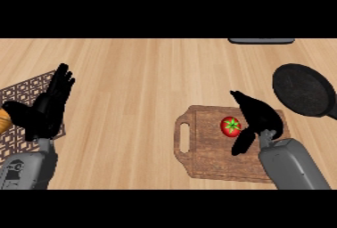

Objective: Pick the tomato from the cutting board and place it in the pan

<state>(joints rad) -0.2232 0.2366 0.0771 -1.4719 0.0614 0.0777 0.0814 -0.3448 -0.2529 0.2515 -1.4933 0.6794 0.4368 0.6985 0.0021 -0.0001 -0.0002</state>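
The tomato (230, 126) is seen lying on the wooden cutting board (204, 156), not yet lifted. The right hand (261, 117) is placed just beside it, fingers and thumb spread, with nothing held. The black pan (302, 89) is set further right on the tabletop (151, 80), with nothing in it. The left hand (47, 109) is rested open at the view's left, over a patterned mat (20, 91). Grasp, lift, carry and release are judged to remain.

One tomato (231, 126), one cutting board (211, 161), one pan (302, 90), one mat (23, 91) at nine o'clock; two hands: left hand (46, 109), right hand (261, 116).
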